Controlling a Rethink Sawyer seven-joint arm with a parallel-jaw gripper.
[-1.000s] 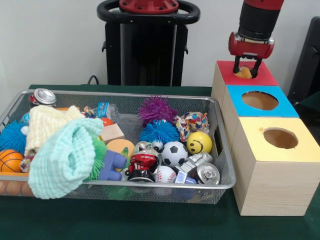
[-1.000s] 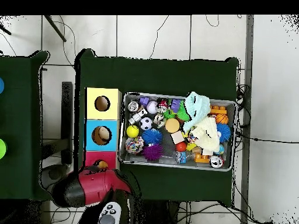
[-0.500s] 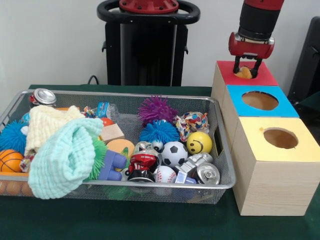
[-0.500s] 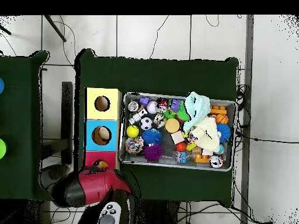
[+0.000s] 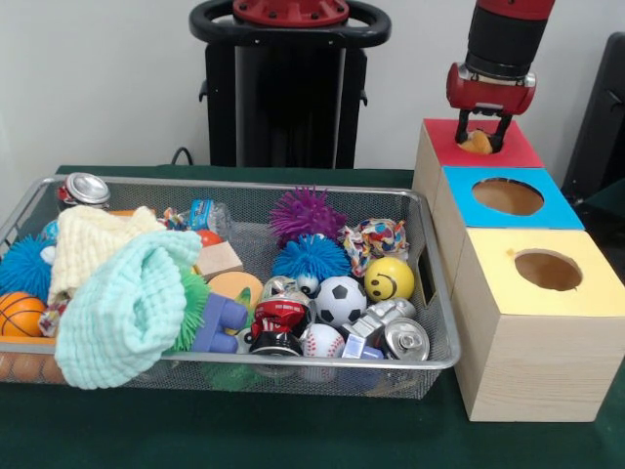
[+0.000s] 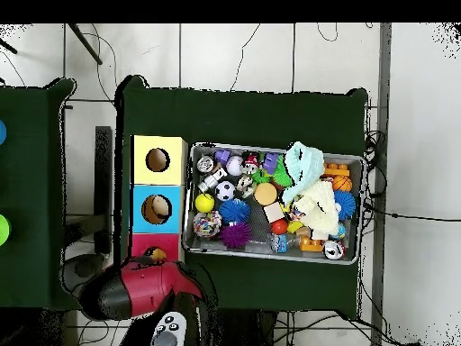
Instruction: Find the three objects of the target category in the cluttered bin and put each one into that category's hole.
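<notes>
The wire mesh bin (image 5: 244, 186) lies on the green table, full of toys, balls, cans and cloths; it also shows in the overhead view (image 6: 270, 257). The red-topped wooden box (image 5: 522, 151) stands farthest back on the right. My gripper (image 5: 481, 137) hangs straight down over its round hole, shut on a small orange object (image 5: 477, 143) that sits at the hole's mouth. In the overhead view the red arm (image 6: 135, 288) covers the gripper, and the orange object (image 6: 159, 254) shows at the red box (image 6: 142, 243).
A blue-topped box (image 5: 508, 200) and a yellow-topped box (image 5: 547, 274) stand in a row in front of the red one, right beside the bin. The bin holds a mint cloth (image 5: 127, 303), a soccer ball (image 5: 340, 298) and a yellow smiley ball (image 5: 389, 278).
</notes>
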